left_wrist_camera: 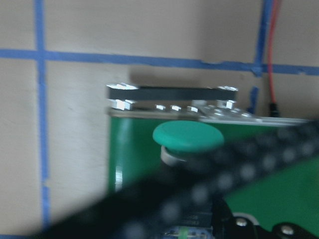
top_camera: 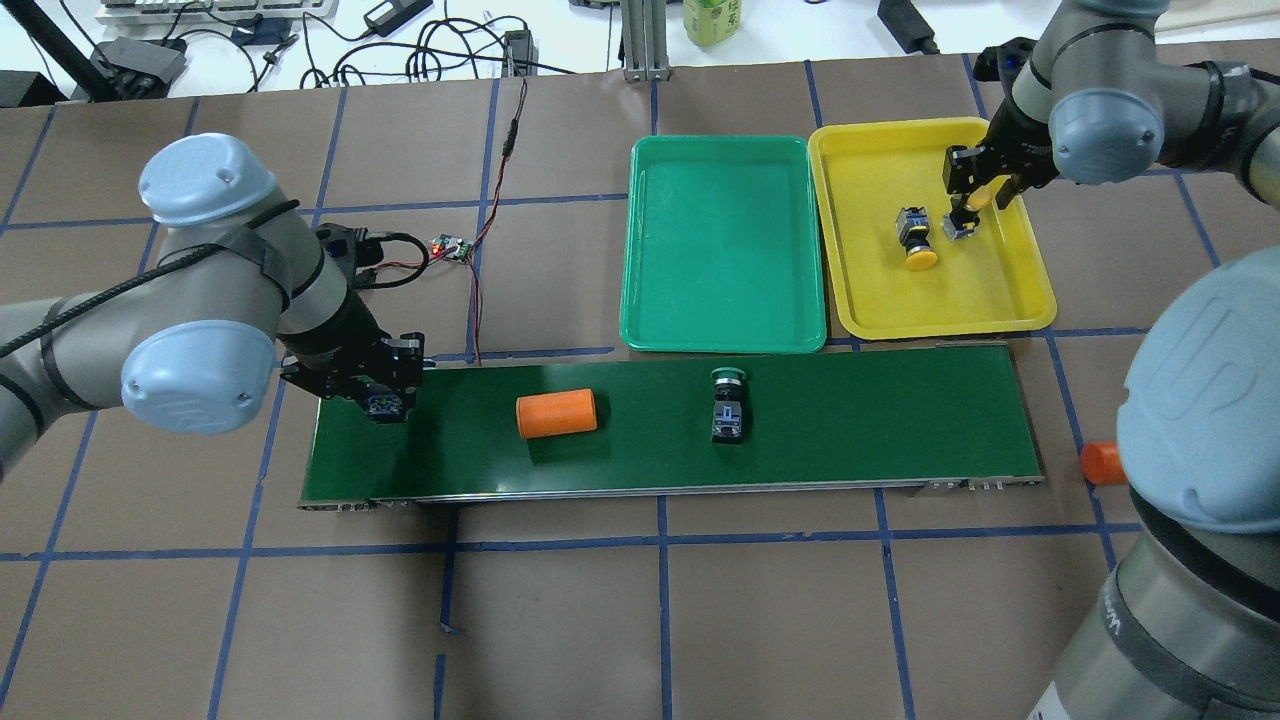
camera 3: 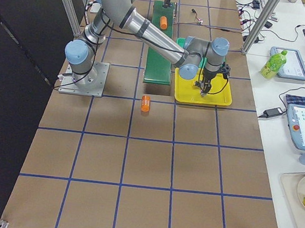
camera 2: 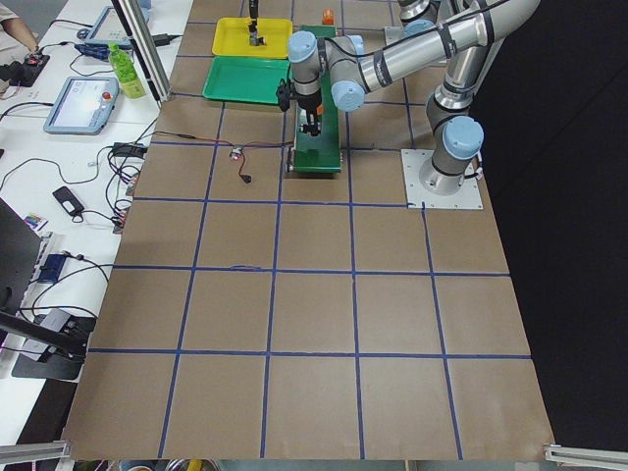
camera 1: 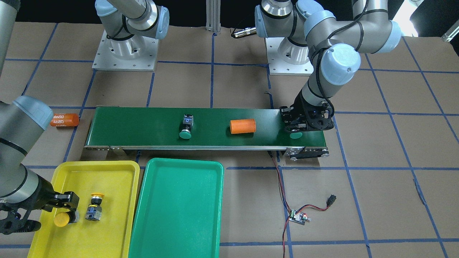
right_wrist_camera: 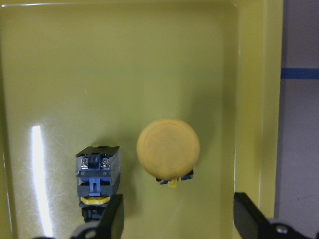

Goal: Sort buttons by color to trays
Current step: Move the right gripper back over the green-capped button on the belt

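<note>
Two of the four buttons lie in the shallow yellow plastic tray [camera 1: 107, 229]. One yellow-capped push-button switch [camera 1: 94, 208] is on its side with its grey-black block body showing. A second yellow-capped switch [right_wrist_camera: 168, 147] stands cap-up just beside it. The right gripper [right_wrist_camera: 180, 211] hangs over the standing one with its fingers spread wide on either side, gripping nothing. By that, the yellow half looks done.

The step in hand is the green half. The shallow green plastic tray [camera 1: 179, 215], just beside the yellow one, holds no button. One green-capped button [camera 1: 186, 128] lies on its side midway along the long dark-green conveyor belt [camera 1: 143, 123]. An orange cylinder [camera 1: 242, 126] lies between it and the belt's end.

At that end the left gripper [camera 1: 297, 128] is down over another green-capped button [left_wrist_camera: 188, 137], whose round cap points toward the belt's edge. The wrist view is blurred and a dark band crosses it, but the jaws are clamped on the body.

The next move, as I judge it, calls for opening the left gripper and leaving the button on the belt, not in the green tray, which is well apart from here.
</note>
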Robot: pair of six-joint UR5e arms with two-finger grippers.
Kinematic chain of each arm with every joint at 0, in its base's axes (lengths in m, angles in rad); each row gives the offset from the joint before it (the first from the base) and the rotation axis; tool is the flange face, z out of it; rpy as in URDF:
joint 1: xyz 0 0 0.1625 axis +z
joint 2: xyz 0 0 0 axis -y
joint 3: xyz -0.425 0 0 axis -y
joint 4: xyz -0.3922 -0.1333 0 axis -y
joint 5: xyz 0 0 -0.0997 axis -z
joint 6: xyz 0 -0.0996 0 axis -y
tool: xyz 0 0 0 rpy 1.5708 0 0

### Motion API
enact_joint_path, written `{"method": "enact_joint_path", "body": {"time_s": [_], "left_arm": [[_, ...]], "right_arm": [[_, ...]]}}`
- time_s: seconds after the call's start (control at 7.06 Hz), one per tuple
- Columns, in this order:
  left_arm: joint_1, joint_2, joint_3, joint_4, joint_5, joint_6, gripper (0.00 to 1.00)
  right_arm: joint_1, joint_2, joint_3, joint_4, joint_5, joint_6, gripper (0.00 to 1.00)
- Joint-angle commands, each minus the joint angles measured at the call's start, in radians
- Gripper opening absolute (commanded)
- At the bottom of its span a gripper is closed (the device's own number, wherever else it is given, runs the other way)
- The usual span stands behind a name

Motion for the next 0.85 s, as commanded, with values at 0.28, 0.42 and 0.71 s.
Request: {"method": "enact_joint_path", "body": {"time_s": [0.28,0.42,0.71], "left_arm": [[-0.018,0.009,-0.046,0.074,0.026,0.002,1.00],[-0.015,0.028,-0.033,0.073,0.057,0.002,1.00],[-0.014,0.036,0.163,-0.085,0.057,0.002,1.00]], "right_arm": [[0.008,-0.281,0.021,0.350,0.048,0.045,1.00],[0.012,-0.377,0.056,0.409,0.048,0.050,1.00],[0.087,-0.535,0.198,0.416,0.054,0.126,1.00]]}}
